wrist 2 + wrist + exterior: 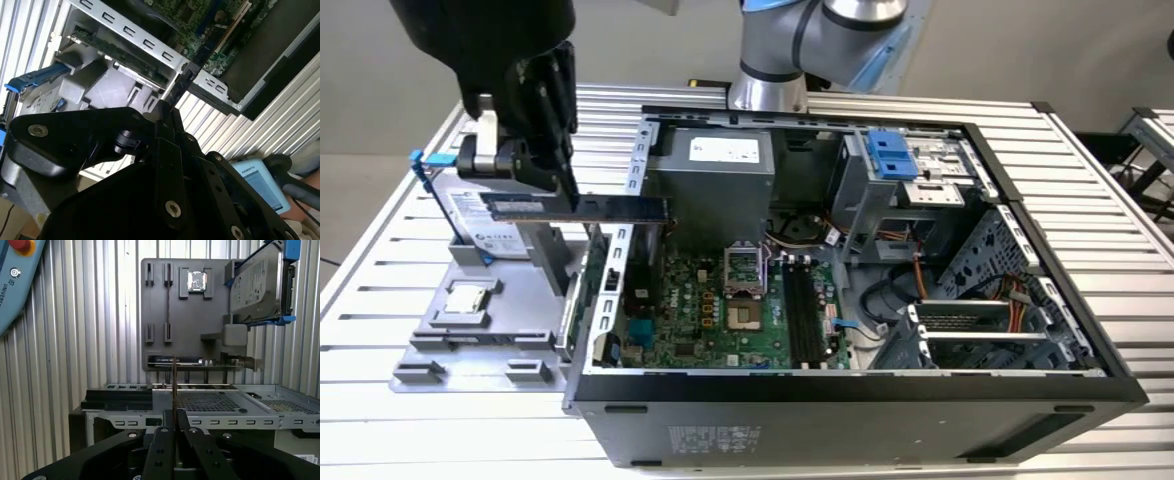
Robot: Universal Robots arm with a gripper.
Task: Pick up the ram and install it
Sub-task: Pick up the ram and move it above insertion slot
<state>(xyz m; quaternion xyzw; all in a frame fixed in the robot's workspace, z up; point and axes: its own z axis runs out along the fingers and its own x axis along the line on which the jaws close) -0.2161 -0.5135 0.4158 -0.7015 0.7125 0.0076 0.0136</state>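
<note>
Dark ram (173, 390) tight inside the gripper (173, 426)

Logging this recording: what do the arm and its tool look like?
The arm is built of silver-grey metal tubes and rounded joints, with a light blue cover on one joint. Its matte black tool has flat, linked fingers studded with round silver screws.
</note>
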